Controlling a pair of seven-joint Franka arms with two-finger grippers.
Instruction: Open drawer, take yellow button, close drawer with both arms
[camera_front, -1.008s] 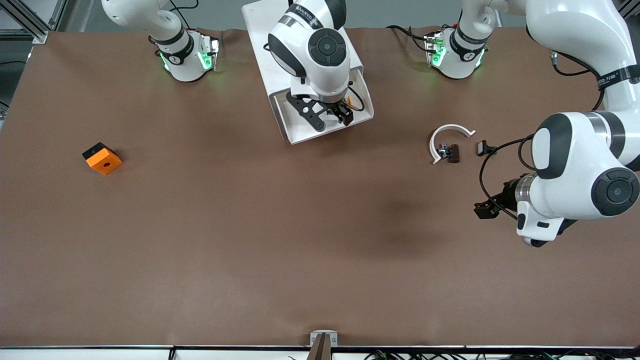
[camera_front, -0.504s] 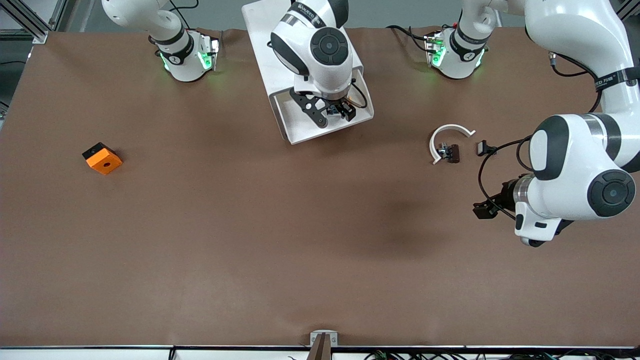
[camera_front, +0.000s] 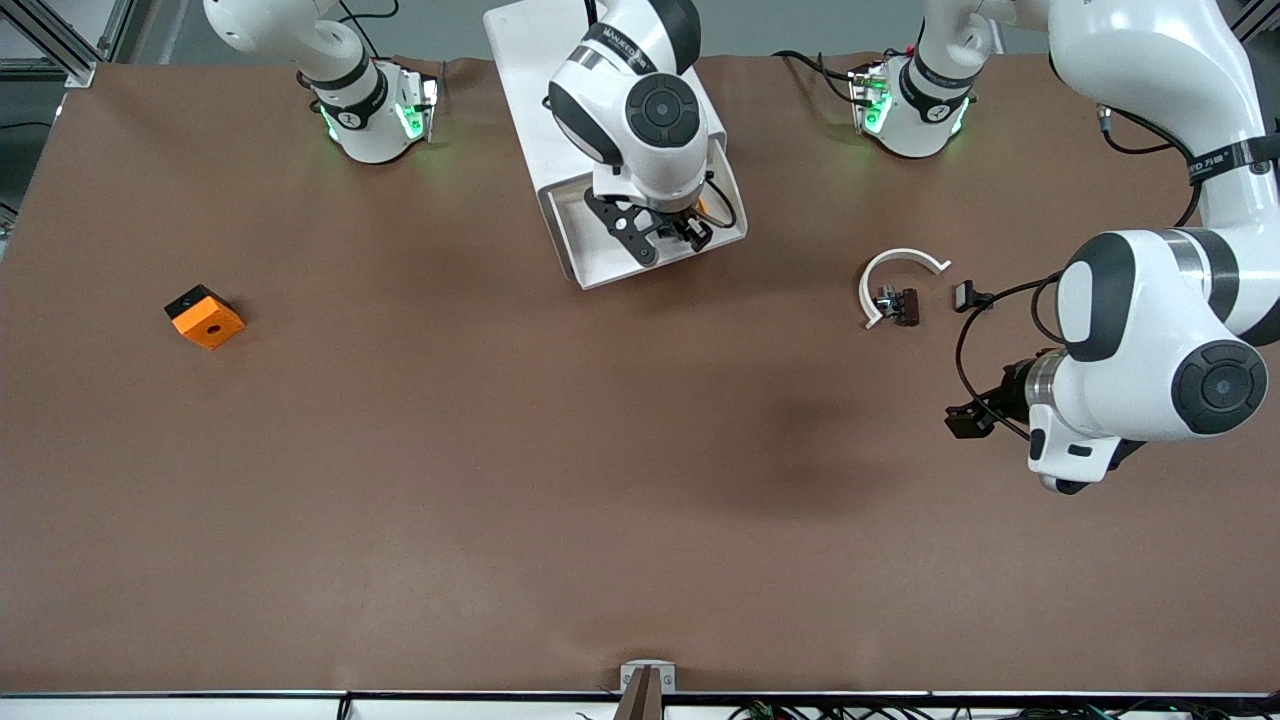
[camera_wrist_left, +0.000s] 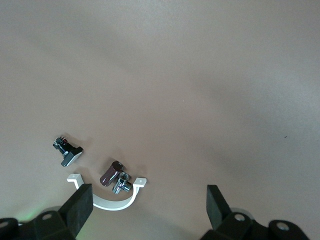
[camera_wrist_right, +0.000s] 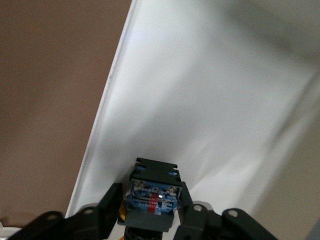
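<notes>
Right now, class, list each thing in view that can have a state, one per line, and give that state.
drawer: pulled open.
button: gripped between the fingers, over the drawer.
right gripper: shut on the button.
left gripper: open, over the table, waiting.
white arc clip: lying flat on the table.
orange block: resting on the table, hole up.

The right end effector (camera_wrist_right: 150, 202) clamps the button (camera_wrist_right: 151, 197) between its fingers (camera_wrist_right: 111, 200), over the white drawer (camera_wrist_right: 200, 100)
</notes>
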